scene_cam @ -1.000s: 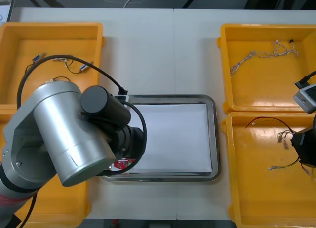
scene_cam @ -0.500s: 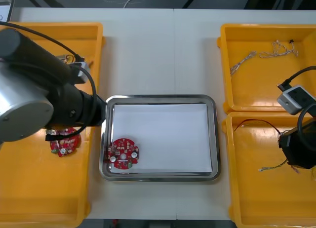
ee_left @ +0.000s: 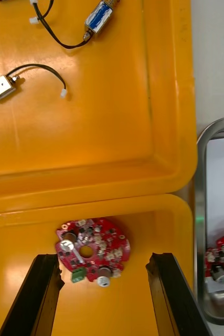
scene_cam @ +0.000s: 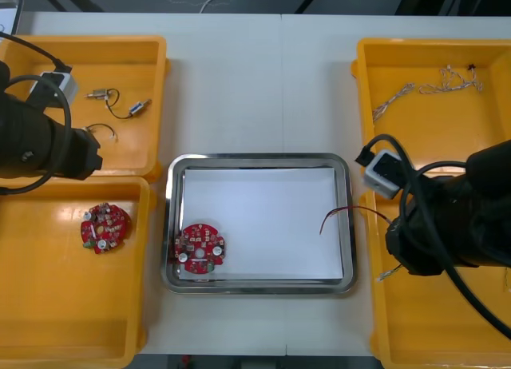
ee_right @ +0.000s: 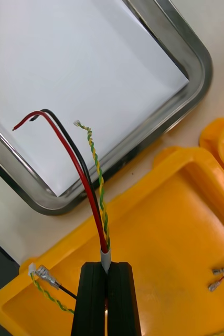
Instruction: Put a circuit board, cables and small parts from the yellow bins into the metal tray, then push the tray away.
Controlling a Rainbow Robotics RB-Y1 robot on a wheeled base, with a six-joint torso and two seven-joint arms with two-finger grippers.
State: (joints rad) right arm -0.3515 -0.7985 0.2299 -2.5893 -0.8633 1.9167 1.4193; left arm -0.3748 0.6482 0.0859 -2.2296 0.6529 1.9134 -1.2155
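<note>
Right gripper (ee_right: 107, 269) has its fingers clamped on the cable (ee_right: 85, 173) near its middle, so the loose wires dangle over the tray (ee_right: 198, 68) rim, ready to drop in. Left gripper (ee_left: 104, 260) hangs fingers spread over a board (ee_left: 91, 249) in its bin (ee_left: 138, 310). A second board (scene_cam: 200, 247) sits in the tray.

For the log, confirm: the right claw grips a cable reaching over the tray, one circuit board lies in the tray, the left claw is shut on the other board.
No: the left wrist view shows the left claw open, the other board between its fingers in the yellow bin. The right claw, cable and tray are as stated.
</note>
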